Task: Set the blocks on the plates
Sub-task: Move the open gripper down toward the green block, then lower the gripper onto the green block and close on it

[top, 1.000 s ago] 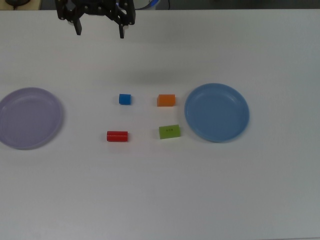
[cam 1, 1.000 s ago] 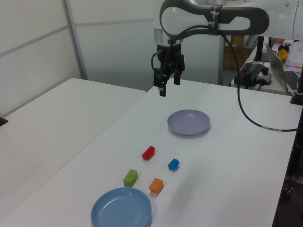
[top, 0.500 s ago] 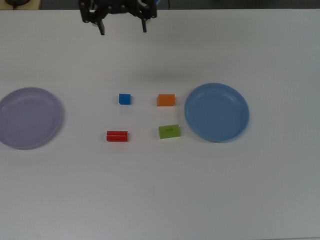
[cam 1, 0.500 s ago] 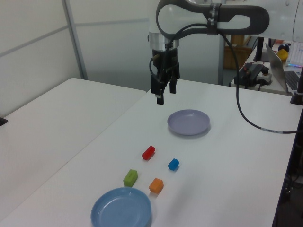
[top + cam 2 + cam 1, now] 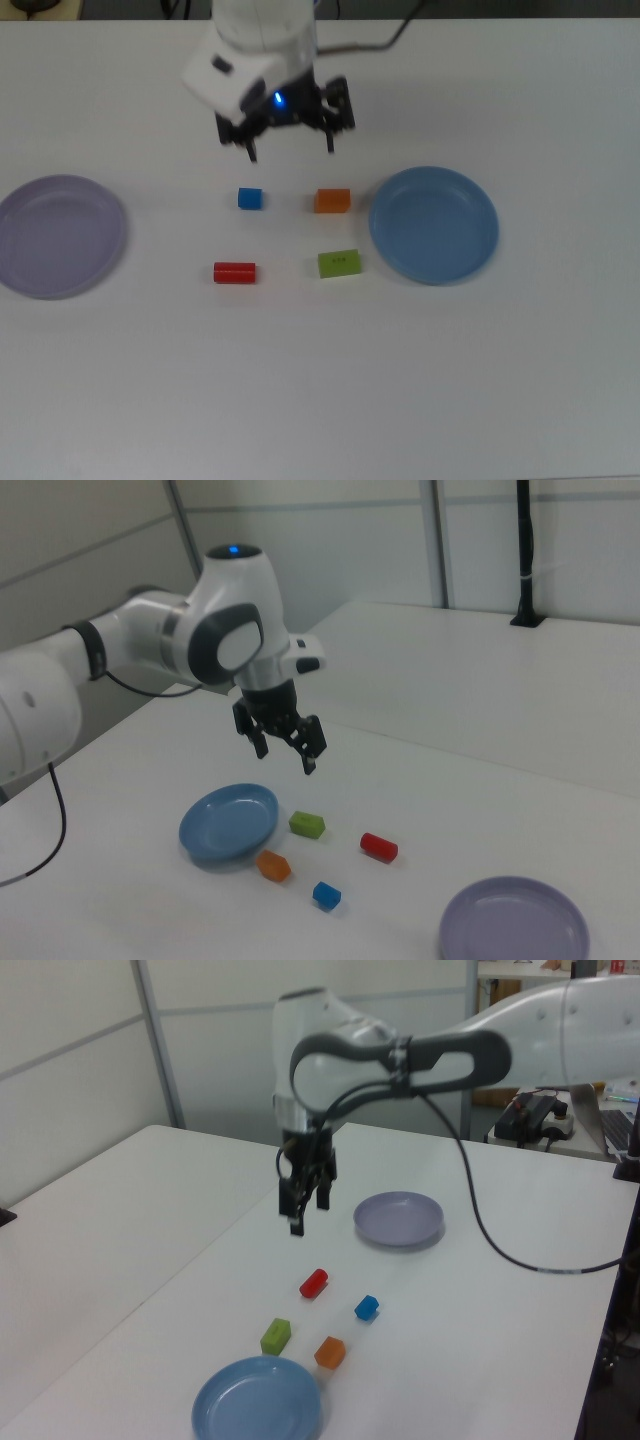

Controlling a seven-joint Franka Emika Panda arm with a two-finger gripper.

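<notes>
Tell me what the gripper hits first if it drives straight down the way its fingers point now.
Probably bare table. The gripper hangs open, fingers pointing down, just short of the blue cube and orange block in the top view. Its height shifts where it appears, so one of those blocks can't be ruled out.

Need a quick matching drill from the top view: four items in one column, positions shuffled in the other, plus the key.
Items:
1. blue cube
2. lime-green block
3. lavender plate
4. claw

Places, top view:
A. far left edge of the table
B. above the blocks, open and empty
C. directly above the red cylinder
D. directly below the orange block

Pairs: 1-C, 2-D, 3-A, 4-B
</notes>
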